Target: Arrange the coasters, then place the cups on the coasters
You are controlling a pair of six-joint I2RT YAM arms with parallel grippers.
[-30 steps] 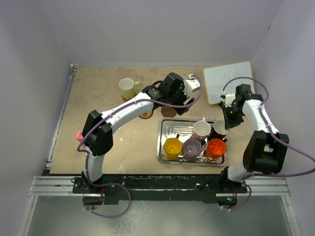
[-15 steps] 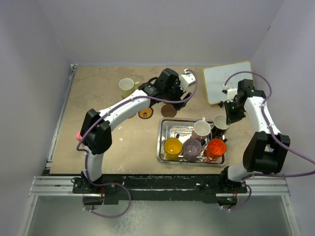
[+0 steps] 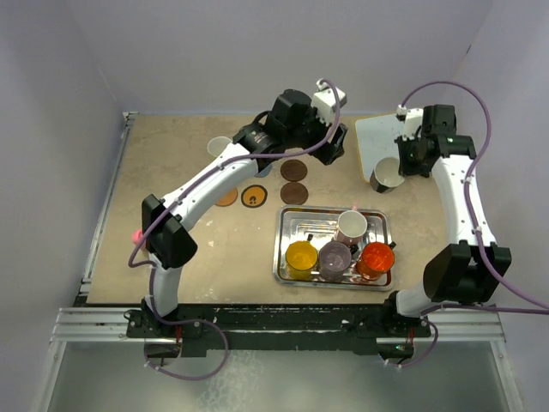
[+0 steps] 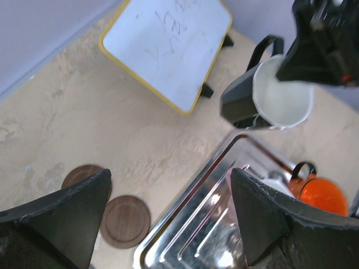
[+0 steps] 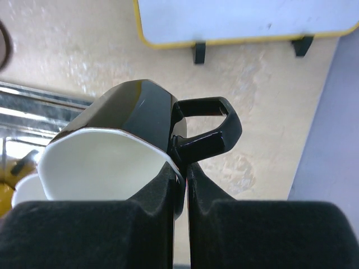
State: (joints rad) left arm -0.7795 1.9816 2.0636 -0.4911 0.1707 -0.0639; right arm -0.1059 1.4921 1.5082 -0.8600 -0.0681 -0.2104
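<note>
My right gripper (image 3: 401, 161) is shut on the rim of the black cup with a white inside (image 3: 386, 175), beside its handle (image 5: 210, 131), and holds it in the air behind the tray's back right corner. My left gripper (image 3: 333, 146) hangs open and empty above the back middle of the table. Below it lie two dark brown coasters (image 3: 294, 168) (image 3: 294, 193), also in the left wrist view (image 4: 126, 220). An orange coaster with a black rim (image 3: 255, 196) and an orange-brown coaster (image 3: 227, 197) lie to their left. The pale yellow cup (image 3: 220, 147) stands behind, partly hidden by the left arm.
The steel tray (image 3: 302, 221) holds a pinkish-white cup (image 3: 352, 225), a yellow cup (image 3: 301, 256), a purple cup (image 3: 334, 256) and an orange-red cup (image 3: 376, 256). A small whiteboard (image 3: 384, 137) stands at the back right. A pink bottle (image 3: 137, 234) sits by the left arm.
The right gripper closed on the black cup, lifted it off the tray and carried it back toward the whiteboard. The left gripper rose away from the coasters and opened wider.
</note>
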